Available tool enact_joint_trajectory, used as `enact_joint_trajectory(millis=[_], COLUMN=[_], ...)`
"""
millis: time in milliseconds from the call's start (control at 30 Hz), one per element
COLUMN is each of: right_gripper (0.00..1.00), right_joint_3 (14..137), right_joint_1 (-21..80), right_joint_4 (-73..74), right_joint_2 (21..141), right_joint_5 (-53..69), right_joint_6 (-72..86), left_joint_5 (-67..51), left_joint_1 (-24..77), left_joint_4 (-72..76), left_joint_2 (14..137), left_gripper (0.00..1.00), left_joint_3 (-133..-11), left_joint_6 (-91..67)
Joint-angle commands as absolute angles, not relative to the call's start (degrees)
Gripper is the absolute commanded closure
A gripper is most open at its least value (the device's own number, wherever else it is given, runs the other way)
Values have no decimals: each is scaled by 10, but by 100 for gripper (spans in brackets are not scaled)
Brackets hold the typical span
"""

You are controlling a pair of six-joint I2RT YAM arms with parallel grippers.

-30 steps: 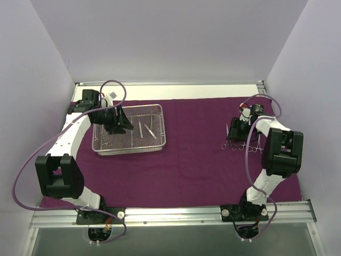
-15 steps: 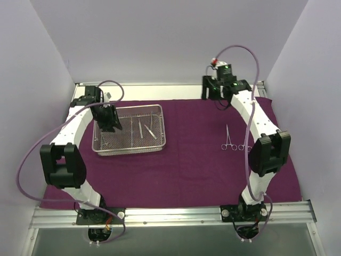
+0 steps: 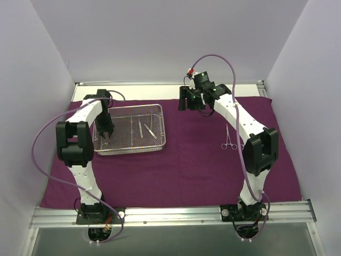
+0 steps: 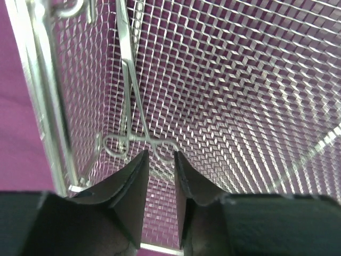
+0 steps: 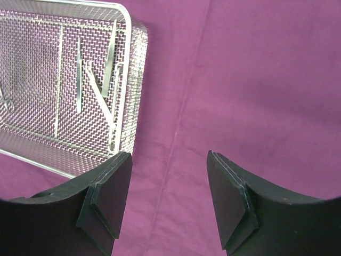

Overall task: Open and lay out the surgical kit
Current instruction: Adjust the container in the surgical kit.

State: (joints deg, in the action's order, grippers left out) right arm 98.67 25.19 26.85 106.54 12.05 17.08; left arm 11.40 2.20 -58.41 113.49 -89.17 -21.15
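Nothing gripped, tray [image 4: 240, 80] on cloth [image 5: 250, 80].
Left hand [image 4: 160, 160] narrowly open by forceps [image 4: 126, 56] in tray; right hand [image 5: 169, 162] wide open over cloth.

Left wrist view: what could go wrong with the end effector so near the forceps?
The left end effector, jaws nearly together, may miss the thin ring handles of the forceps and pinch the wire of the mesh tray. The forceps lie close to the tray wall, so a lift might snag there.

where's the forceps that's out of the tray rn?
Top view: the forceps lie on the purple cloth, right of centre, beside the elbow of the right arm, well apart from the mesh tray on the left.
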Motion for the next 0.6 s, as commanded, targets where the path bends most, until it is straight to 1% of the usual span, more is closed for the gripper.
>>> enact_joint_trajectory(millis=[0, 100, 200, 367, 433, 467, 567], right_gripper=[42, 42, 42, 42, 42, 42, 42], right_joint_3=[1005, 1000, 989, 986, 991, 993, 995], right_joint_1=[252, 251, 251, 251, 251, 251, 250], right_joint_4=[267, 272, 272, 272, 272, 272, 272], right_joint_2=[1058, 1053, 1046, 1043, 1046, 1047, 1047], right_joint_5=[134, 134, 135, 136, 140, 139, 140], right_joint_6=[175, 170, 167, 162, 161, 161, 159], left_joint_5=[147, 123, 110, 98, 98, 97, 80], left_joint_1=[22, 21, 22, 21, 21, 21, 20], left_joint_4=[-592, -584, -572, -560, -562, -564, -564], left_joint_2=[1157, 1179, 1182, 1188, 1198, 1201, 1211], left_gripper=[67, 71, 72, 69, 66, 62, 61], left_joint_3=[-924, -923, -915, -897, -897, -897, -891], left_joint_6=[-226, -231, -240, -247, -247, -247, -249])
